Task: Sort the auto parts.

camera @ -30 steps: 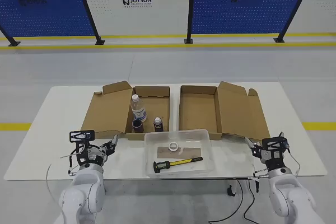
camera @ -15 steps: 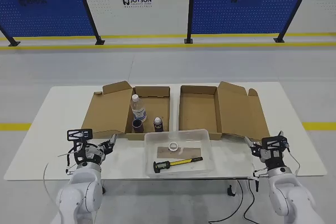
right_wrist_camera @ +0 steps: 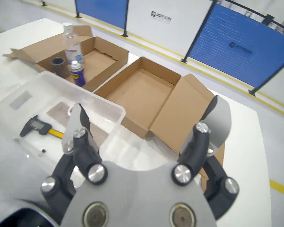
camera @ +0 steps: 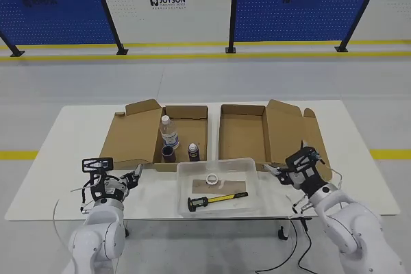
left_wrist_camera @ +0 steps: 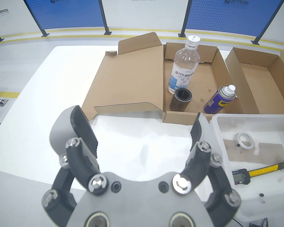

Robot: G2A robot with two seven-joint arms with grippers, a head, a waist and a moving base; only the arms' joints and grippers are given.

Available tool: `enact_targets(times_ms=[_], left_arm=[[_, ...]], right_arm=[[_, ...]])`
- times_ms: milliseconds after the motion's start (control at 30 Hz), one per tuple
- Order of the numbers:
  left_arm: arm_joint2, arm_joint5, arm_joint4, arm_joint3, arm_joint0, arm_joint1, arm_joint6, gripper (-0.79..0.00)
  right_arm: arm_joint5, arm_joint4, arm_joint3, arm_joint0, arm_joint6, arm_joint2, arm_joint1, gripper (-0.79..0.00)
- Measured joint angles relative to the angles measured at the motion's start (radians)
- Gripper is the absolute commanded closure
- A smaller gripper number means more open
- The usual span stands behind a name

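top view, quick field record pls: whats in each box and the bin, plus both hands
left box: open; holds a bottle, black cylinder and spray can, all standing
right box: open, beside the left box
clear bin: in front of both boxes; holds a metal ring and caliper
left hand: open, in front of the left box's flap
right hand: open, by the bin's corner nearest the right box

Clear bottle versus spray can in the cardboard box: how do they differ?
The clear bottle is taller and see-through; the spray can is shorter, opaque and dark blue. The clear bottle stands farther back in the cardboard box; the spray can stands by its near wall. Both are upright with white tops.
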Motion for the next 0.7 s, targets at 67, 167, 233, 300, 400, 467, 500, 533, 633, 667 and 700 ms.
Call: enact_targets(times_ms=[67, 167, 233, 300, 400, 467, 500, 533, 633, 667, 700], left_arm=[[0.0, 0.0, 0.0, 0.0, 0.0, 0.0, 0.0, -0.785], [0.0, 0.0, 0.0, 0.0, 0.0, 0.0, 0.0, -0.785], [0.0, 0.0, 0.0, 0.0, 0.0, 0.0, 0.0, -0.785], [0.0, 0.0, 0.0, 0.0, 0.0, 0.0, 0.0, -0.785], [0.0, 0.0, 0.0, 0.0, 0.0, 0.0, 0.0, -0.785], [0.0, 0.0, 0.0, 0.0, 0.0, 0.0, 0.0, -0.785], [0.0, 0.0, 0.0, 0.0, 0.0, 0.0, 0.0, -0.785], [0.0, 0.0, 0.0, 0.0, 0.0, 0.0, 0.0, -0.785], [0.0, 0.0, 0.0, 0.0, 0.0, 0.0, 0.0, -0.785], [0.0, 0.0, 0.0, 0.0, 0.0, 0.0, 0.0, -0.785], [0.0, 0.0, 0.0, 0.0, 0.0, 0.0, 0.0, -0.785]], right_arm=[[-0.077, 0.035, -0.017, 0.038, 0.104, -0.021, 0.004, -0.785], [-0.175, 0.12, -0.019, 0.092, 0.244, -0.063, 0.007, -0.785], [-0.221, 0.191, -0.011, 0.131, 0.329, -0.095, 0.009, -0.785], [-0.247, 0.229, 0.007, 0.163, 0.396, -0.127, 0.01, -0.785], [-0.251, 0.288, 0.041, 0.211, 0.475, -0.187, 0.008, -0.785], [-0.26, 0.343, 0.065, 0.245, 0.524, -0.225, 0.007, -0.785], [-0.266, 0.36, 0.075, 0.261, 0.544, -0.238, 0.007, -0.785], [-0.274, 0.38, 0.09, 0.282, 0.57, -0.253, 0.007, -0.785], [-0.297, 0.442, 0.126, 0.331, 0.627, -0.281, 0.009, -0.785], [-0.306, 0.458, 0.136, 0.346, 0.64, -0.286, 0.009, -0.785], [-0.313, 0.471, 0.147, 0.36, 0.65, -0.288, 0.01, -0.785]])
